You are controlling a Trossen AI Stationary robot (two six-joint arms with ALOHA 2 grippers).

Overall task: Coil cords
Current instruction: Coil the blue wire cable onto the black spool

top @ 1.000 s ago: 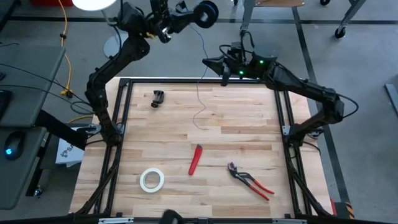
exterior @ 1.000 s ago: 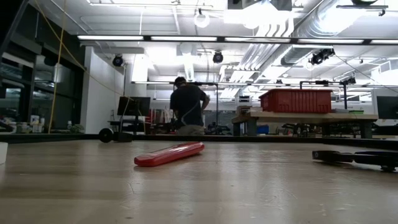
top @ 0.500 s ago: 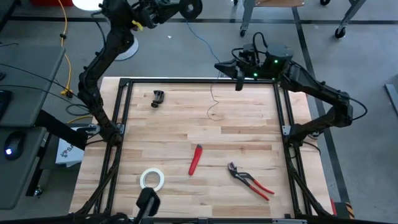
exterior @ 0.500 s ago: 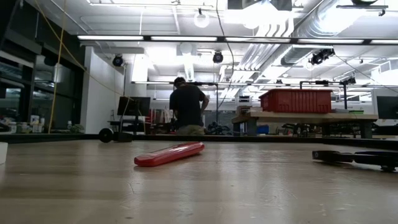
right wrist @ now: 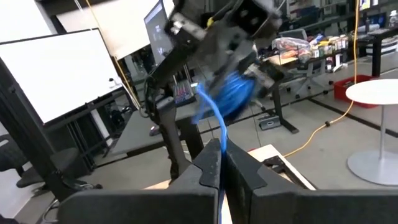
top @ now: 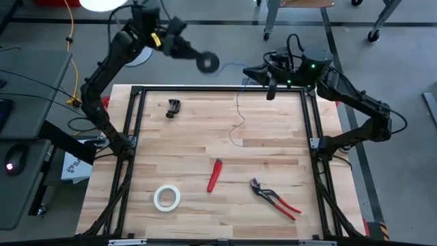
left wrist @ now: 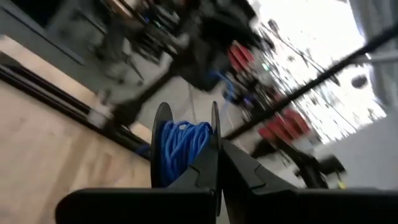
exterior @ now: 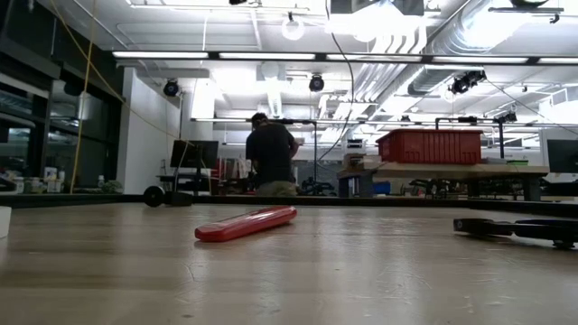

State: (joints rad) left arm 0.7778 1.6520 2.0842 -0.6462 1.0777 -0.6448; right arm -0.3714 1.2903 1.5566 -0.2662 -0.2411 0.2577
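The cords are one thin blue wire (top: 238, 116) wound partly on a small black spool (top: 208, 63). My left gripper (top: 196, 58) is shut on the spool, high over the table's far edge. My right gripper (top: 249, 71), to the spool's right, is shut on the wire. From the spool (right wrist: 230, 96) the wire runs across to my right gripper, then hangs down. Its free end (top: 235, 140) rests on the wood in a loose curl. In the low view the wire (exterior: 346, 90) shows as a thin hanging line. My left gripper pinches one black flange of the spool (left wrist: 214, 134) between its two shut fingers (left wrist: 208, 171), coming at the rim about level. The spool is lifted clear of the table, with blue windings (left wrist: 181, 146) beside the fingers. My right gripper pinches the wire (right wrist: 221, 140) between its shut fingertips (right wrist: 210, 165), pointing level toward the spool. The wire runs on to the spool in a slack curve; the other part hangs below the fingers to the table.
On the table lie a small black clip (top: 174, 107), a red knife (top: 215, 174), red-handled pliers (top: 274, 199) and a white tape roll (top: 166, 197). A yellow cable (top: 70, 41) hangs off the left side. A person (exterior: 272, 153) stands far behind the table.
My left gripper has rolled and swung the spool down and toward the table's near side, ending just over the far edge. My right gripper has gone toward the table's right edge with the wire. The wire's hanging part and its curl on the wood have shifted right.
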